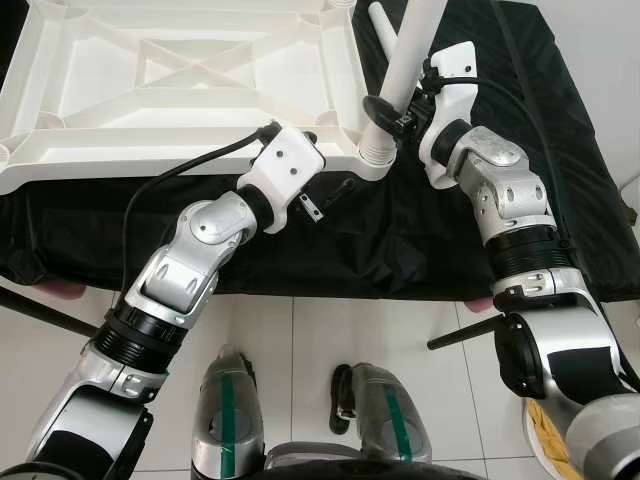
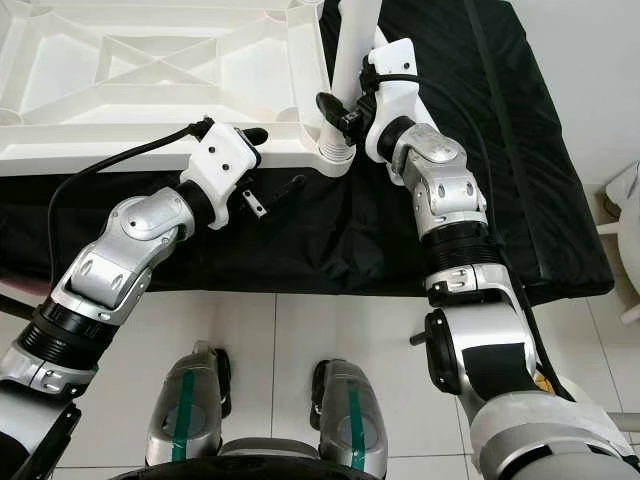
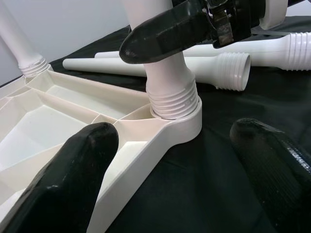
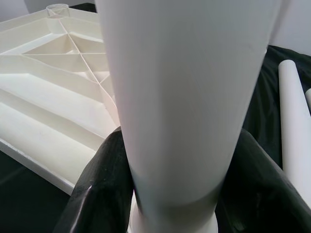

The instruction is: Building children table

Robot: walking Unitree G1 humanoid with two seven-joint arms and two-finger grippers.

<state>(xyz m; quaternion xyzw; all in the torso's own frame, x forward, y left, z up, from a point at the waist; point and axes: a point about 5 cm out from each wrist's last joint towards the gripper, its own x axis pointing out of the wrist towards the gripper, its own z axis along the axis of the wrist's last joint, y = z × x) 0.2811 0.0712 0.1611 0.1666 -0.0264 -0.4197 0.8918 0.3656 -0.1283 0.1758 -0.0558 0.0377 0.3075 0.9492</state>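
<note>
Clamping white table leg (image 1: 405, 70), right hand (image 1: 392, 112), left hand (image 1: 318, 172) apart beside tabletop (image 1: 180, 90), seemingly unlabelled

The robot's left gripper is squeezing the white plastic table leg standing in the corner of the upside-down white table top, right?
Not quite. It is the right gripper squeezing the white plastic table leg standing in the corner socket of the upside-down white table top; the right wrist view shows its fingers on both sides. The left gripper hangs open beside that corner.
</note>
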